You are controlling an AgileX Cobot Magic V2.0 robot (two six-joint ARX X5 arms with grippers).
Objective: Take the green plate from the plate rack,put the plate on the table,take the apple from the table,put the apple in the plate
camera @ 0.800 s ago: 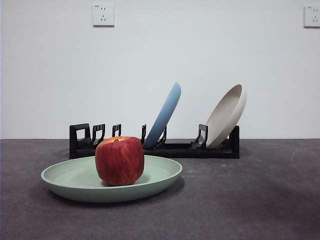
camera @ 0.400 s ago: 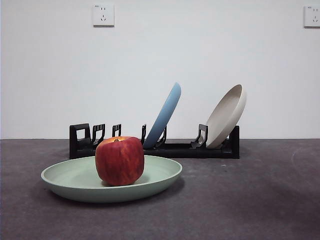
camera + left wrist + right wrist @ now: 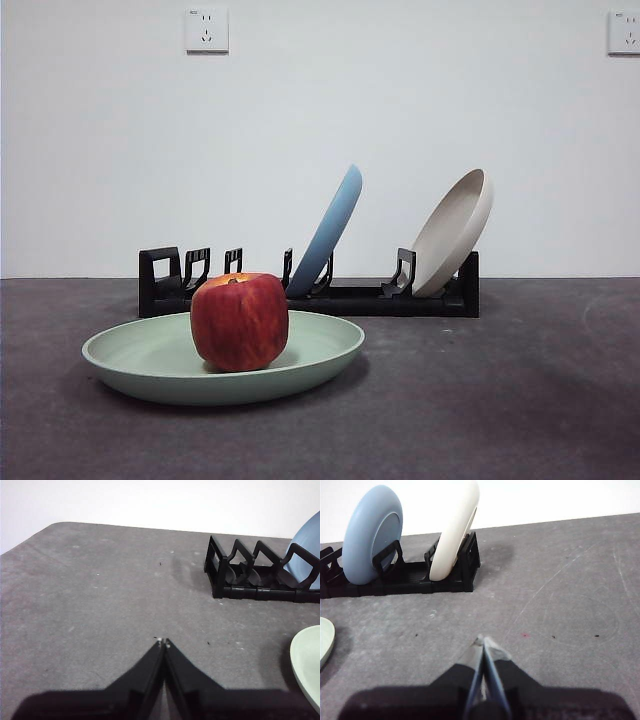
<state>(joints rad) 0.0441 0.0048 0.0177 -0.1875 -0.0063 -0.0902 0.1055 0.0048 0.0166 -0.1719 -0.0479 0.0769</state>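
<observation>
Apple (image 3: 239, 321) sits in the green plate (image 3: 320, 350) on the table (image 3: 520, 400), rack (image 3: 310, 296) at twelve o'clock. My left gripper (image 3: 163, 642) and right gripper (image 3: 483, 641) are closed, holding nothing. A bump could roll the apple off.

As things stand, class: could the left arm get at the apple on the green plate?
Probably yes. The left gripper rests shut over bare table, with the green plate close beside it. The apple sits uncovered on that plate, and nothing stands between them.
</observation>
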